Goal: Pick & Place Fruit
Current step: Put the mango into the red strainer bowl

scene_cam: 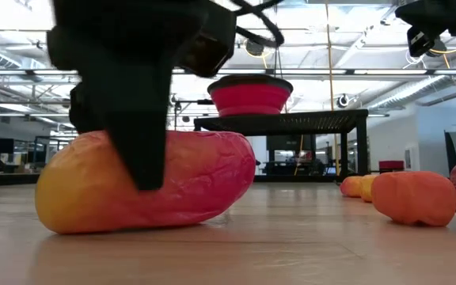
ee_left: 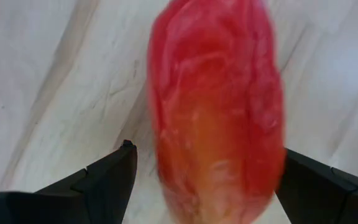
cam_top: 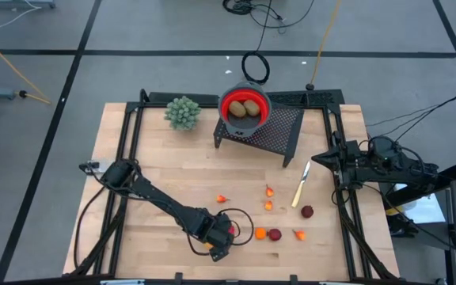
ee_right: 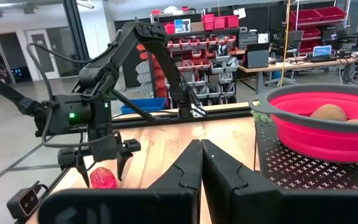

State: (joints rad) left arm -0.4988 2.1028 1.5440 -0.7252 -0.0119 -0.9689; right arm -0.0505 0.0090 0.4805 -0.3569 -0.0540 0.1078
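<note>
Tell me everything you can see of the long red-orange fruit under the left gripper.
The long red-orange fruit is an elongated toy piece, glossy and wrinkled, red shading to yellow-orange at one end. It lies flat on the wooden table near the front edge. The left gripper straddles it, fingers open at either side; contact is unclear.

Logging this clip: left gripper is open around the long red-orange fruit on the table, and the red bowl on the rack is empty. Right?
Not quite: the red bowl holds two brown fruits, as the high view shows. The left gripper does straddle the long red-orange fruit, open.
</note>
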